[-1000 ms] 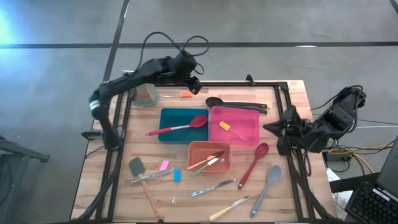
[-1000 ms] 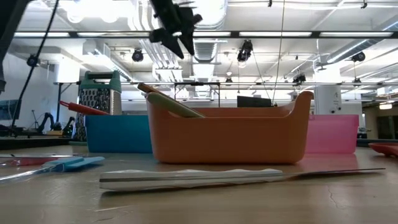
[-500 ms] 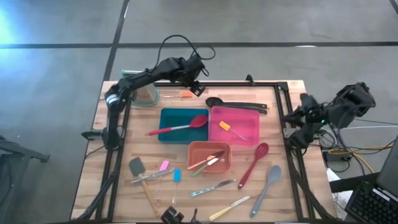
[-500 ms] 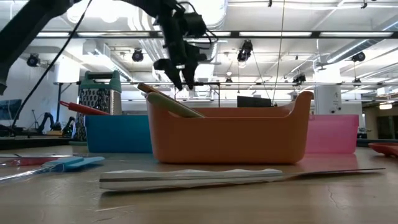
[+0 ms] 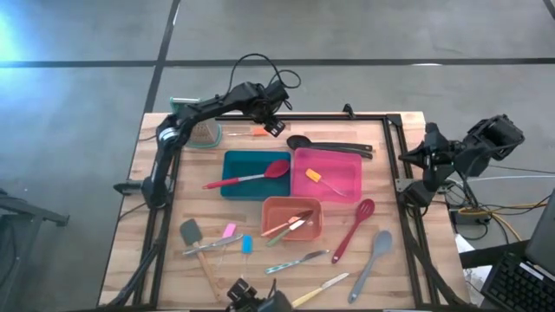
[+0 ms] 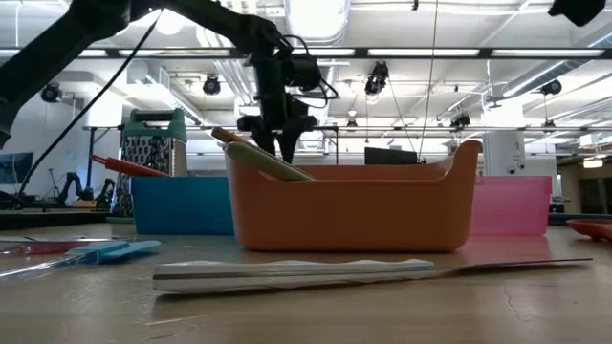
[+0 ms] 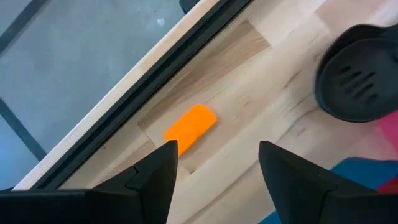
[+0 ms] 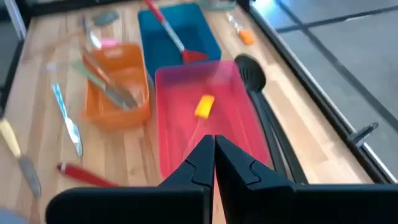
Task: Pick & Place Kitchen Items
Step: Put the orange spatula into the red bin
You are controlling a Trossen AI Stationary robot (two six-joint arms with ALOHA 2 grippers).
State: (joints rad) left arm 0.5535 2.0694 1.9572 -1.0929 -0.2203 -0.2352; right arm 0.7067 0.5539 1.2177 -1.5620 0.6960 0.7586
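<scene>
Left pincer (image 7: 214, 163), fingers spread and empty, hangs over the small orange-headed spatula (image 7: 190, 127) at the surface's (image 5: 395, 286) twelve o'clock edge, between the grater (image 5: 202, 132) at nine o'clock and the black slotted spoon (image 5: 299, 142) at three. A clean pickup likely calls for a straight descent, centring the orange head between the fingers before closing, clear of the black rail. Right pincer (image 8: 214, 149), shut and empty, waits off the three o'clock edge.
</scene>
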